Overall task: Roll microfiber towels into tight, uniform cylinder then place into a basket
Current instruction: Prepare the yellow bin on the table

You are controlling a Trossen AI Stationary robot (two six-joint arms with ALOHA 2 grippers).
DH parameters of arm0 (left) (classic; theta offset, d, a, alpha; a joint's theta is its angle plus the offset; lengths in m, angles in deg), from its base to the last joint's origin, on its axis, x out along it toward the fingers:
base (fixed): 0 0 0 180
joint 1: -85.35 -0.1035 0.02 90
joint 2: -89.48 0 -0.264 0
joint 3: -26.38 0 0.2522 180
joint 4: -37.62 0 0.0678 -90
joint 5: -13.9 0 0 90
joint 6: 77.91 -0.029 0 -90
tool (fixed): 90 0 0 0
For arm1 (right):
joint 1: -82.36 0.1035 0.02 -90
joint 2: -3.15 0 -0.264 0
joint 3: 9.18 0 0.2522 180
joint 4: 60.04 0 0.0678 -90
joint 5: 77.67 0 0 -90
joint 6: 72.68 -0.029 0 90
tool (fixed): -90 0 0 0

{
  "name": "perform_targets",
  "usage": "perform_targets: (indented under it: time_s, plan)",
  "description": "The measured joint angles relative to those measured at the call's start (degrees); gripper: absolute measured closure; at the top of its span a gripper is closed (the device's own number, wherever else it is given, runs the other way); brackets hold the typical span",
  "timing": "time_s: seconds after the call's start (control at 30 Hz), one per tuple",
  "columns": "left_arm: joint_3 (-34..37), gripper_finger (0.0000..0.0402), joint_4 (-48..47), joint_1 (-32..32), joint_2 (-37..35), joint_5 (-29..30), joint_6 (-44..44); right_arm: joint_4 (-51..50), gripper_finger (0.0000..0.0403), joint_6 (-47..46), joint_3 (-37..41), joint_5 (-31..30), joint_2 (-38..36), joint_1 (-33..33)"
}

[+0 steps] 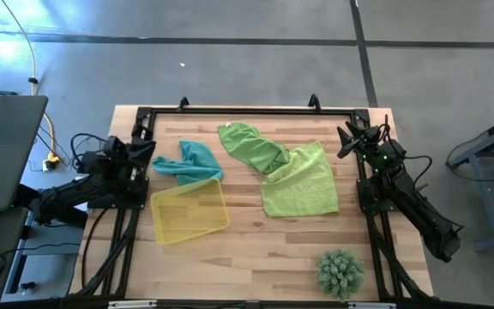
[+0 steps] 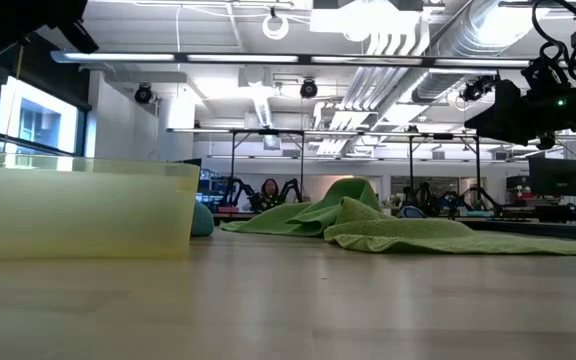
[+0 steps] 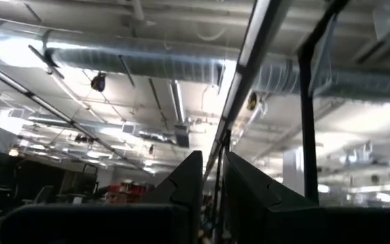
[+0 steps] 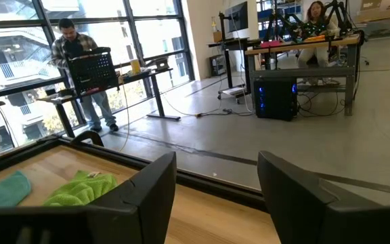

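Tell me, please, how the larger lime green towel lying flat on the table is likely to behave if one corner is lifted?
The flat green towel would probably droop and trail, since it lies limp with soft wrinkles. It seems light, being thin against the table. It may drag the bunched green towel, whose edge it appears to overlap.

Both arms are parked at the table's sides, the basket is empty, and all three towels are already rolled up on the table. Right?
Not quite. The towels are not rolled: in the high view the teal towel and the two green towels lie loose and crumpled on the table. The basket is empty, and the right gripper sits at its side, but the left gripper is moving, not parked.
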Motion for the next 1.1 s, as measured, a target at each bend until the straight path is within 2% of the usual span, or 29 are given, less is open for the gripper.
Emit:
perform_targets:
  time_s: [0.2,0.4,0.53,0.8,1.1]
  plan:
    - [-5.1,0.0351,-0.8,0.0,10.4,-0.4,-5.3,0.0,0.0204,0.0,0.0,0.0,0.0,0.0]
    - [-12.7,0.0351,-4.3,0.0,25.4,-5.4,-7.8,0.0,0.0204,0.0,0.0,0.0,0.0,0.0]
    - [-19.1,0.0351,-8.7,1.0,36.1,-6.4,-11.3,0.0,0.0204,0.0,0.0,0.0,0.0,0.0]
    - [-34.3,0.0343,-27.1,7.4,54.4,-5.2,-23.0,0.0,0.0204,0.0,0.0,0.0,0.0,0.0]
    - [-44.2,0.0299,-45.4,15.2,67.7,-4.4,-24.2,0.0,0.0204,0.0,0.0,0.0,0.0,0.0]
